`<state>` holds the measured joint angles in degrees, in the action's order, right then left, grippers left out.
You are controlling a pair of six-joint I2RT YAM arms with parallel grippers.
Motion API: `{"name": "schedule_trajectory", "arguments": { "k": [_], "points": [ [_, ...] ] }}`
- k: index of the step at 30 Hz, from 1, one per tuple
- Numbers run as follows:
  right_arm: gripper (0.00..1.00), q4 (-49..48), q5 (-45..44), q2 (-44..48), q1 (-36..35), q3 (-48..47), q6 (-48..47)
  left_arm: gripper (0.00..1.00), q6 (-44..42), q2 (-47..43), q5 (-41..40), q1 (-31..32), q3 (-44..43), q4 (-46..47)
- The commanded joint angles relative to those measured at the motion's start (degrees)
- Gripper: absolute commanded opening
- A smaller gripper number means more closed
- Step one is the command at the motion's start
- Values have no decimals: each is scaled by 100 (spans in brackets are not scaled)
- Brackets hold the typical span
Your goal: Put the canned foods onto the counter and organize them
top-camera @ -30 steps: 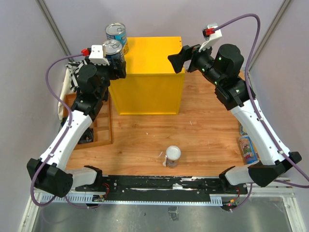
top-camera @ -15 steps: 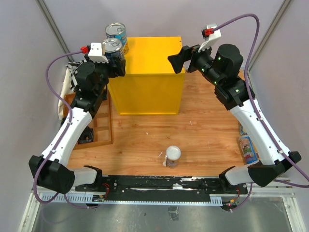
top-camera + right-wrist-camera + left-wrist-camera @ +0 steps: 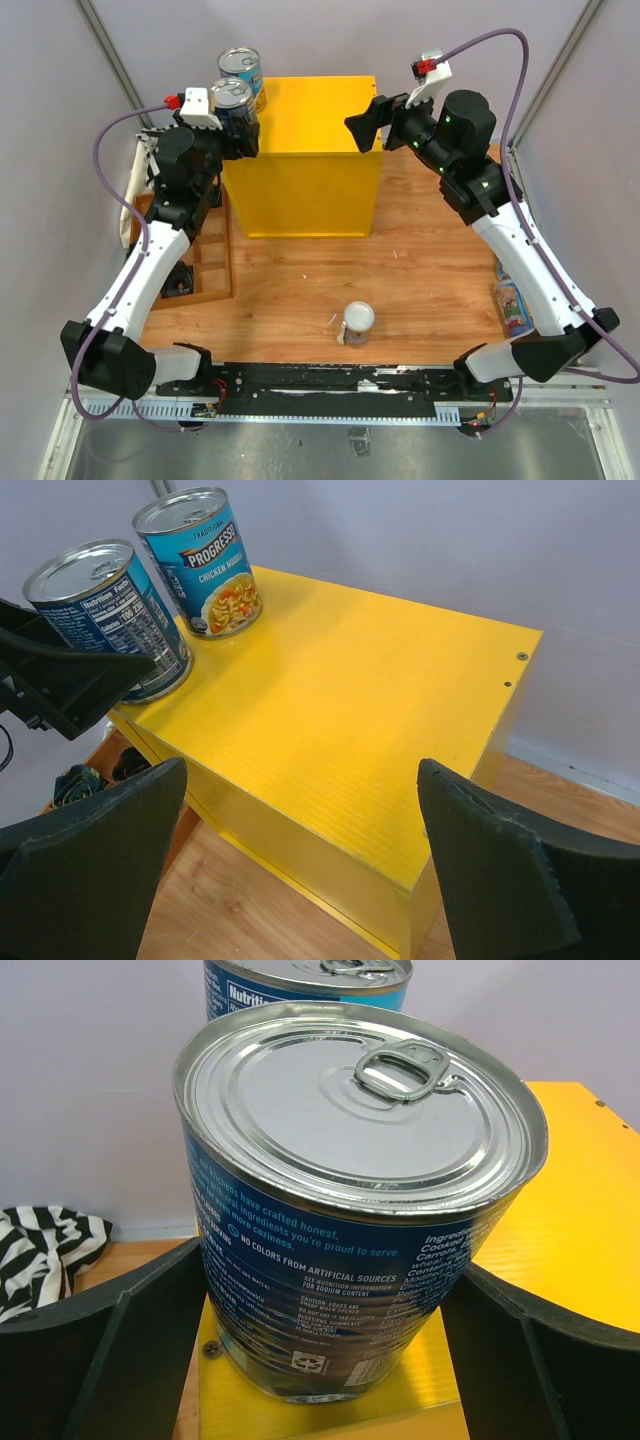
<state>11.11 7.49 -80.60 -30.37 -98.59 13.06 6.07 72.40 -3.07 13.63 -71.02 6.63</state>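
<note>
A wide blue-labelled silver-topped can point(image 3: 231, 97) stands on the front left corner of the yellow counter point(image 3: 310, 120). My left gripper point(image 3: 238, 125) is shut on it, with a finger against each side point(image 3: 325, 1300) and its base resting on the yellow top. A second blue can point(image 3: 240, 66) stands just behind it and also shows in the right wrist view point(image 3: 200, 555). My right gripper point(image 3: 368, 118) is open and empty over the counter's right edge point(image 3: 300, 810). A slim white-lidded can point(image 3: 358, 322) stands on the table near the front. The gold tins are out of view.
A brown wooden compartment tray point(image 3: 205, 265) lies left of the counter with small black objects point(image 3: 180, 285) in it. A striped cloth point(image 3: 150, 150) lies behind the tray. A colourful item point(image 3: 512, 305) lies at the table's right edge, partly under the right arm.
My left wrist has shifted slightly left and back, with the blue can staying at the counter's corner. The right gripper has edged a little left and back.
</note>
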Motion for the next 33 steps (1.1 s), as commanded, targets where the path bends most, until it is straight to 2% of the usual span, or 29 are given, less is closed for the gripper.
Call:
{"name": "schedule_trajectory", "arguments": {
  "k": [1,16,33],
  "points": [
    [99,-26,19,-19,73,-118,-78,91,186,60,-14,-93,-161,86],
    [99,40,46,-51,69,-187,-86,99,223,112,-92,-98,-314,-145],
    [99,159,60,-44,66,-281,-93,99,460,-180,72,-98,-250,-146]
  ]
}}
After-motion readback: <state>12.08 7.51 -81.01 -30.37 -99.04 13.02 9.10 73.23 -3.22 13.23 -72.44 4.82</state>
